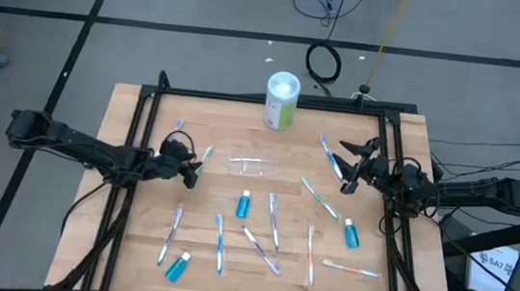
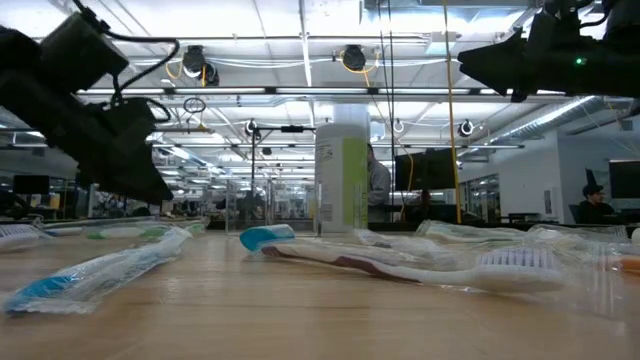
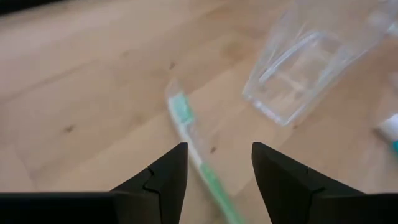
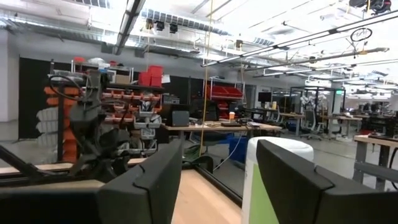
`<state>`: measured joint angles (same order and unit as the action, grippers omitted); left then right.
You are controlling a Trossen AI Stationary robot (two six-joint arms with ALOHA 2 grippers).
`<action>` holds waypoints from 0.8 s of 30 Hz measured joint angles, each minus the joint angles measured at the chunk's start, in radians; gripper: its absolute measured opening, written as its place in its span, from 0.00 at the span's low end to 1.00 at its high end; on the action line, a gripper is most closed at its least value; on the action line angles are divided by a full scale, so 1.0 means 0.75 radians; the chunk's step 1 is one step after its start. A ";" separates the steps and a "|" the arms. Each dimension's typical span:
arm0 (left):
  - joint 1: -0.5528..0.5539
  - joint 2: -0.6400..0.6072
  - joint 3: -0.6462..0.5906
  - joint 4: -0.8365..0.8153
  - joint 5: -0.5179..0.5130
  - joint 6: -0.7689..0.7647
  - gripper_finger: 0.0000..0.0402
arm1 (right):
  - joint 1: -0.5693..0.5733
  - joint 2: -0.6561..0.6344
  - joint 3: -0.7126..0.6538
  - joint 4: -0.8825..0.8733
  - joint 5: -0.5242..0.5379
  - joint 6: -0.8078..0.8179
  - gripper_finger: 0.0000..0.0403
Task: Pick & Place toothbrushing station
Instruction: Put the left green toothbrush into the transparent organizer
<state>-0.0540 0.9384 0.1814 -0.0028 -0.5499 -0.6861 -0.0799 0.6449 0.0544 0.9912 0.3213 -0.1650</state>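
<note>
The clear plastic cup (image 1: 251,167) lies on its side on the wooden table, and also shows in the left wrist view (image 3: 311,62). My left gripper (image 1: 192,166) is open just left of it. Its fingers (image 3: 168,174) are still above a green-headed toothbrush (image 3: 186,121) that lies flat on the wood. My right gripper (image 1: 347,166) is open and empty, held level above a blue toothbrush (image 1: 330,156) at the table's right. Several more toothbrushes (image 1: 274,223) and three blue tubes (image 1: 243,203) (image 1: 178,266) (image 1: 351,234) lie scattered nearer the front.
A tall white-and-green canister (image 1: 281,100) stands upright at the table's far edge, and shows in the right wrist view (image 4: 280,180). A black frame (image 1: 275,99) runs round the table. In the low view a wrapped toothbrush (image 2: 420,265) lies in front.
</note>
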 joint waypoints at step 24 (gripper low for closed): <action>-0.001 0.429 0.000 0.189 -0.022 -0.157 0.45 | 0.000 -0.001 0.000 -0.001 -0.010 -0.015 0.50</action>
<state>-0.0544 1.2604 0.1817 0.1393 -0.5666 -0.8039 -0.0799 0.6445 0.0544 0.9901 0.3138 -0.1764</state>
